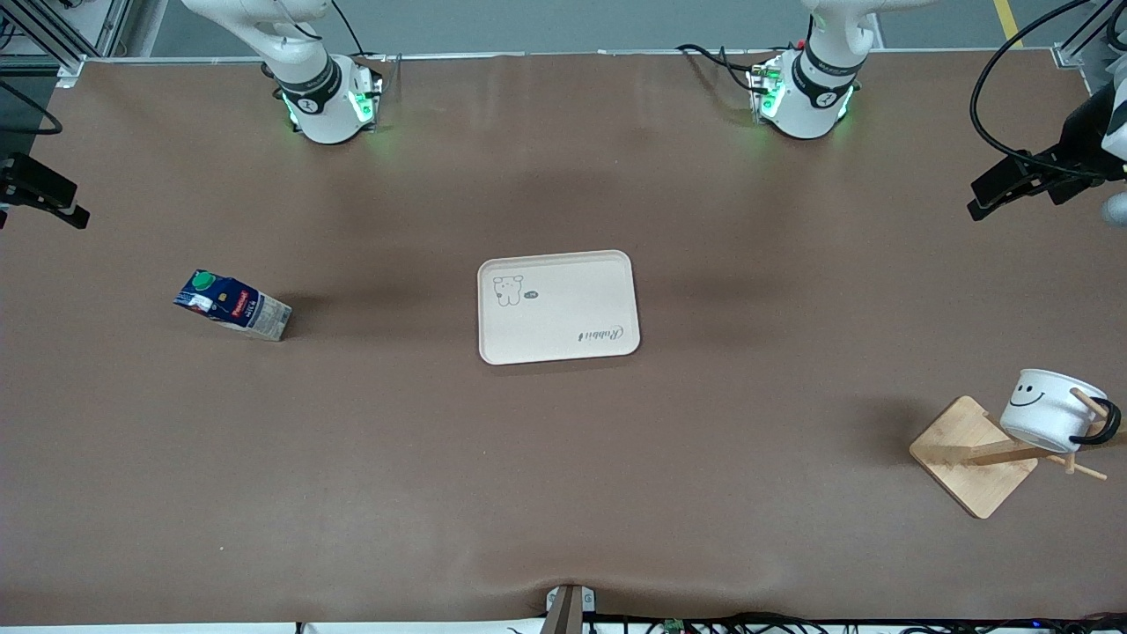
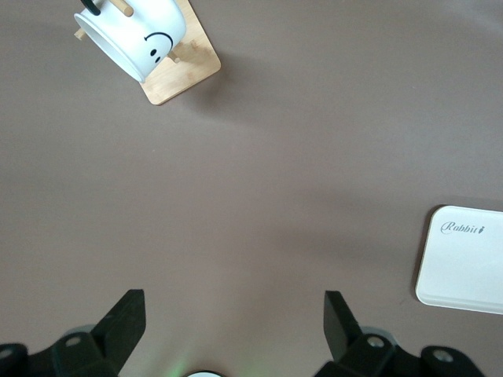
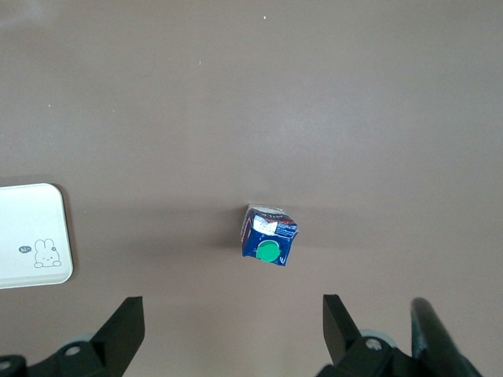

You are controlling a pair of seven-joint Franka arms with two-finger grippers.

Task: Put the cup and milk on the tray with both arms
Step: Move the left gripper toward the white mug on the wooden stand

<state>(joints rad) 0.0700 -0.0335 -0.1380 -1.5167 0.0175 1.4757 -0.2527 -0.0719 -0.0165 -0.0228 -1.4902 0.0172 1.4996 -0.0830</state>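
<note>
Three task things sit well apart on the brown table (image 1: 563, 493) in the front view. The cream tray (image 1: 558, 305) lies flat near the table's middle with nothing on it, its rabbit drawing toward the right arm's end and the word "Rabbit" toward the left arm's end. The milk (image 1: 232, 305) stands on the table surface toward the right arm's end, well apart from the tray, green cap on top. The cup (image 1: 1049, 410) hangs tilted on a peg of the wooden rack (image 1: 973, 455) near the corner of the table at the left arm's end, closest to the front camera; its smiley face shows and its black handle loops over the peg. Both arm bases stand along the table's edge farthest from the front camera. The left gripper (image 1: 1008, 187) is up in the air over the table edge at the left arm's end; the right gripper (image 1: 40, 194) is over the edge at the right arm's end.

From the left wrist view, the left gripper (image 2: 234, 314) has its fingers spread wide with nothing between them, over bare table. The cup (image 2: 137, 35) on the rack (image 2: 182, 71) and one corner of the tray (image 2: 464, 263) show well apart from it.

From the right wrist view, the right gripper (image 3: 233, 318) is likewise spread wide and empty. The milk (image 3: 269, 235) stands upright on the table, near the gap between the fingers, and a corner of the tray (image 3: 31, 236) shows off to one side.
</note>
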